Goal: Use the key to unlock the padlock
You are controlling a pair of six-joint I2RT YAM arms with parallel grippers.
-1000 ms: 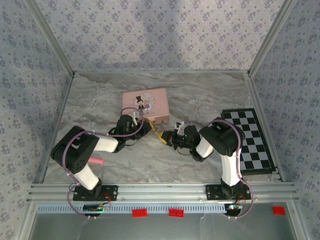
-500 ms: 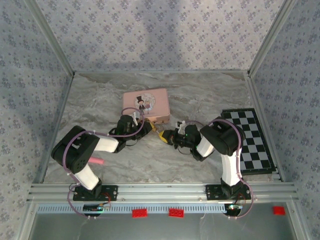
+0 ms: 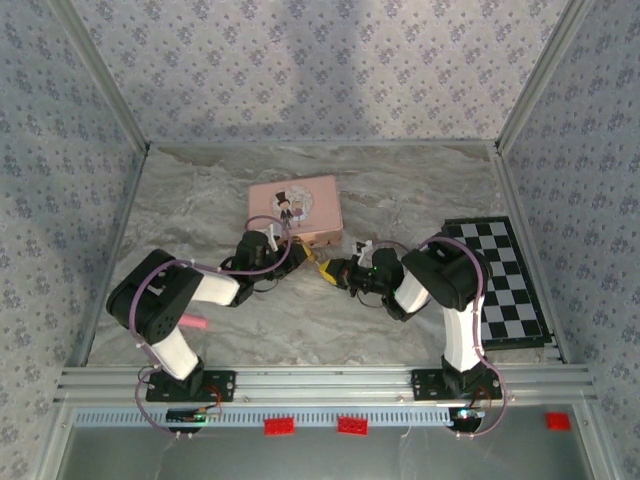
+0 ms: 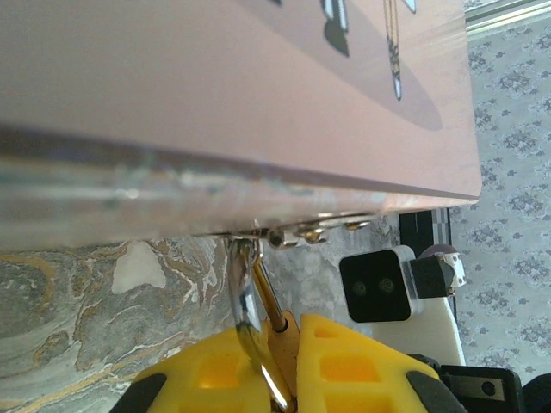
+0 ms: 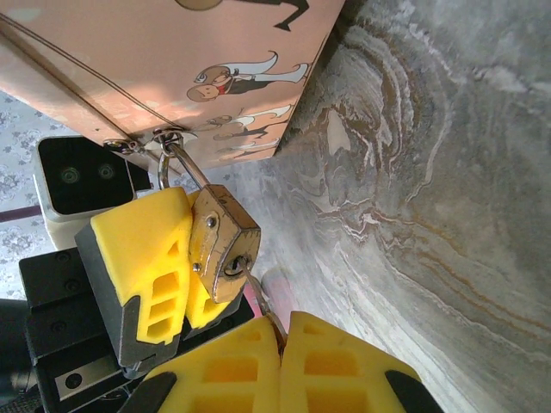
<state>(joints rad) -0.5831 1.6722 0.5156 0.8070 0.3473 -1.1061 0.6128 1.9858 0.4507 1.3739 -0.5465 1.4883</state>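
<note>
The padlock point(image 5: 222, 241) hangs by its thin shackle point(image 4: 248, 288) from the clasp on the front edge of the pink box point(image 3: 295, 207), which sits on the marble table point(image 3: 400, 190) a little behind the middle. My two arms meet just in front of that edge.

My left jaws are closed on the padlock. In the right wrist view their yellow fingers point(image 5: 142, 249) press on the brass body from the side, with its keyhole face turned toward my right wrist camera. In the left wrist view the shackle rises between the same fingers up to the clasp under the box lid.

My right jaws are pressed together on the key point(image 5: 256, 297). Their fingers point(image 5: 344, 374) sit just below the padlock, and the slim metal shaft runs from between them up to the keyhole. I cannot tell how far in it sits, or whether the shackle has sprung.

A checkered board point(image 3: 505, 275) lies at the table's right edge, well apart from the box.
</note>
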